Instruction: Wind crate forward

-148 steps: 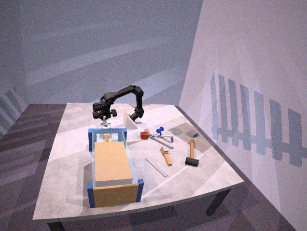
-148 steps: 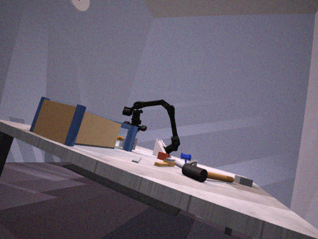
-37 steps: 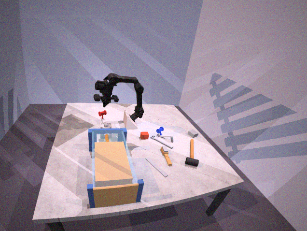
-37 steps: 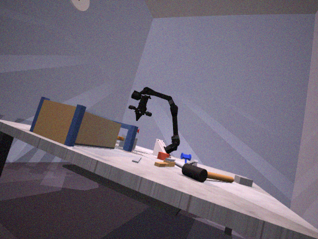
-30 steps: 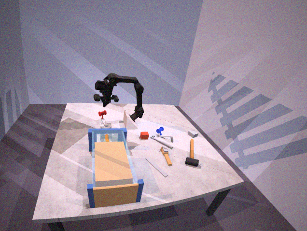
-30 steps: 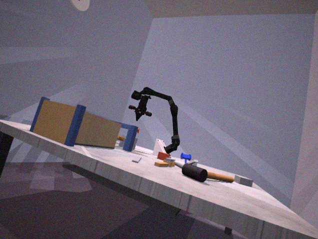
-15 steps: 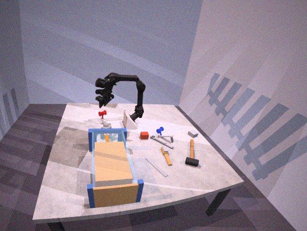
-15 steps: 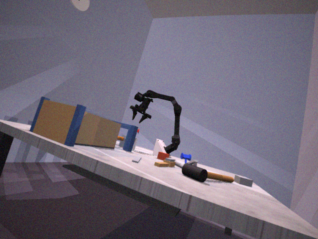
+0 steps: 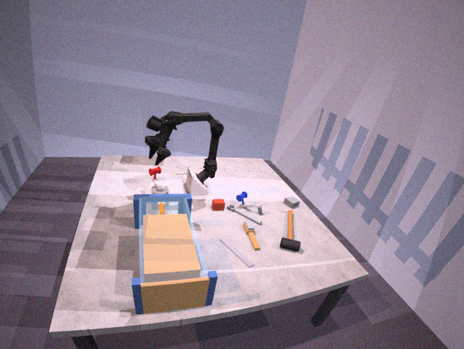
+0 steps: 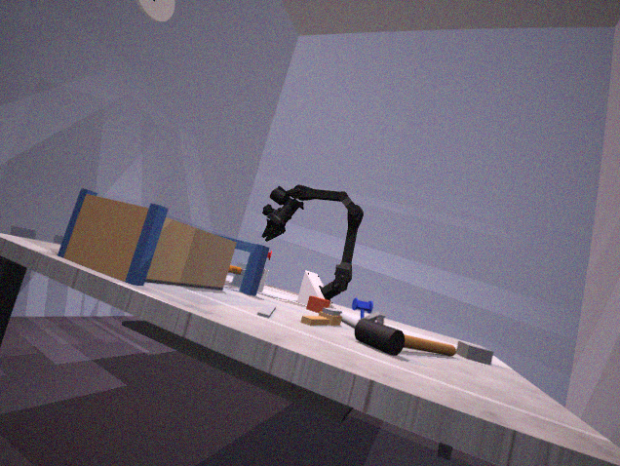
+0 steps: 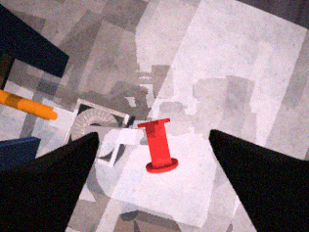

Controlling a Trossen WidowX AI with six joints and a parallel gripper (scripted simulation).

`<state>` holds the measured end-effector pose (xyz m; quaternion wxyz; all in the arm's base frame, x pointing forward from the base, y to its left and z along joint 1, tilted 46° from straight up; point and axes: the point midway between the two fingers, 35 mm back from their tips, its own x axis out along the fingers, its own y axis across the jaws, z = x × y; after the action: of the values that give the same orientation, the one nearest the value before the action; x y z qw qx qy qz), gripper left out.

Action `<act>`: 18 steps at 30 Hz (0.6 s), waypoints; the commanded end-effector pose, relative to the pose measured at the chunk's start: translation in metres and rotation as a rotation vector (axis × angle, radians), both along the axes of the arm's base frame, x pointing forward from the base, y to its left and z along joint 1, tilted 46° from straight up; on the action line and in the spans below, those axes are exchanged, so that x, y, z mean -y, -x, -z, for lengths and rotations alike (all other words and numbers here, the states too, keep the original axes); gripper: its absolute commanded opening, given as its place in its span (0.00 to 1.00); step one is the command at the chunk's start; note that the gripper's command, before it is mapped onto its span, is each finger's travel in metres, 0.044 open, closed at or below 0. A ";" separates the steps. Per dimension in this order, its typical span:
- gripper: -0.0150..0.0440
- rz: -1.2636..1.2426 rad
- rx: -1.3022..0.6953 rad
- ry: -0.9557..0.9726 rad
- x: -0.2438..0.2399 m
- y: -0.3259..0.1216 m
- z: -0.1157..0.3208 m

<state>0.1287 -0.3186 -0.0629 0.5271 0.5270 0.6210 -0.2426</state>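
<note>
The tan crate (image 9: 168, 234) (image 10: 192, 250) sits flat in the clear-panelled cubby, with a gap between its front and the blue frame (image 9: 163, 196) (image 10: 255, 270) at the mouth. An orange strap (image 9: 161, 208) (image 11: 29, 106) runs from it toward the winch (image 9: 160, 190) (image 11: 80, 118). A handle with a red knob (image 9: 155, 171) (image 11: 158, 146) and a pale arm is on the winch; its key is hidden. My gripper (image 9: 153, 160) (image 10: 266, 238) (image 11: 154, 135) is open and empty above the red knob, which shows between the fingers in the wrist view.
A white upright panel (image 9: 195, 182) (image 10: 309, 288) stands right of the winch. Farther right lie a red block (image 9: 218, 204), a blue-knobbed tool (image 9: 241, 196) (image 10: 362, 305), a wrench (image 9: 245, 215), a wooden tool (image 9: 251, 236), a black-headed mallet (image 9: 290, 244) and a grey block (image 9: 291, 203).
</note>
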 end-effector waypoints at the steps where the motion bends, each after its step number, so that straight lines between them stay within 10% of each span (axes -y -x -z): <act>1: 1.00 -0.145 0.110 0.031 -0.005 0.003 0.003; 18: 1.00 -0.145 0.110 0.031 -0.013 0.004 0.013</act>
<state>0.1246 -0.3100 -0.0726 0.5840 0.4834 0.6243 -0.1886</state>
